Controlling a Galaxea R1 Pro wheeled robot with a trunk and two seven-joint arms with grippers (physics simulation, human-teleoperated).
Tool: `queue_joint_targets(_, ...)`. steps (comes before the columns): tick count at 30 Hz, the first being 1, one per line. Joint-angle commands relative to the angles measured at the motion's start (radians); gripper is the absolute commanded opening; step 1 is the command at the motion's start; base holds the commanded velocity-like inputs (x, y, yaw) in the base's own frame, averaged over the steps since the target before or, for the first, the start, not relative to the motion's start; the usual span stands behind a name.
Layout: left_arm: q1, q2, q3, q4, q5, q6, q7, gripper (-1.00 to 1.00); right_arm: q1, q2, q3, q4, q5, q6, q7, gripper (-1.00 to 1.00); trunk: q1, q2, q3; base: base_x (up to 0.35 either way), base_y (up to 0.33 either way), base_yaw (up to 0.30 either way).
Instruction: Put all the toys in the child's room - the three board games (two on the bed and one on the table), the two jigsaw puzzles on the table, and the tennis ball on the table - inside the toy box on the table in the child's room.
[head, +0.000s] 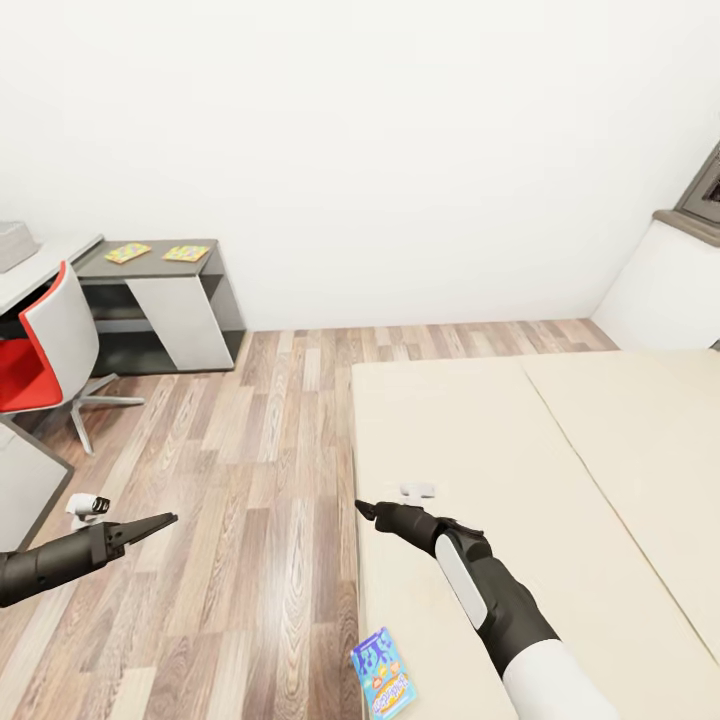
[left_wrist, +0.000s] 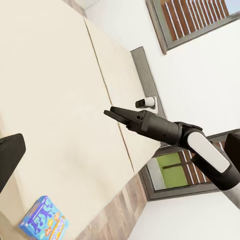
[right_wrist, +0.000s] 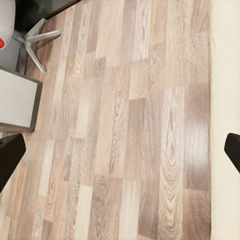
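A blue board game (head: 383, 676) lies flat at the near edge of the cream bed (head: 560, 470), and it also appears in the left wrist view (left_wrist: 44, 224). My right gripper (head: 365, 508) hovers open and empty over the bed's left edge, some way beyond that box. The left gripper (head: 160, 522) hangs open and empty above the wood floor. Far off, two jigsaw puzzles (head: 127, 253) (head: 186, 253) rest on the dark lower part of the table (head: 215, 250). A corner of the grey toy box (head: 12, 245) shows on the light top. The tennis ball and the other board games are out of view.
A red and white swivel chair (head: 50, 350) stands at the desk on the left, its star base (right_wrist: 37, 37) on the floor. Open wood floor (head: 250, 480) runs between desk and bed. A white wall is ahead, with a window ledge (head: 690, 225) at the far right.
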Motion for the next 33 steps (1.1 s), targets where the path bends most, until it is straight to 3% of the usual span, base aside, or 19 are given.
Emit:
queue_joint_targets(1, -0.001, 0.000, 0.000, 0.000, -0.001, 0.010, -0.004, 1.00, -0.001, 0.000, -0.001, -0.001, -0.004, 0.005, 0.000, 1.00, 0.001, -0.002, 0.000, 0.000, 0.000, 0.000)
queue_joint_targets(23, -0.001, 0.006, 0.003, 0.000, 0.001, 0.010, -0.004, 1.00, -0.001, 0.000, -0.001, -0.001, -0.001, 0.002, -0.003, 1.00, 0.001, -0.002, 0.036, 0.000, 0.000, 0.000)
queue_joint_targets(33, -0.001, 0.007, 0.004, 0.000, 0.001, 0.010, -0.004, 1.00, -0.001, 0.001, -0.008, 0.000, -0.002, 0.000, -0.005, 1.00, 0.001, -0.002, 0.040, 0.000, 0.000, 0.000)
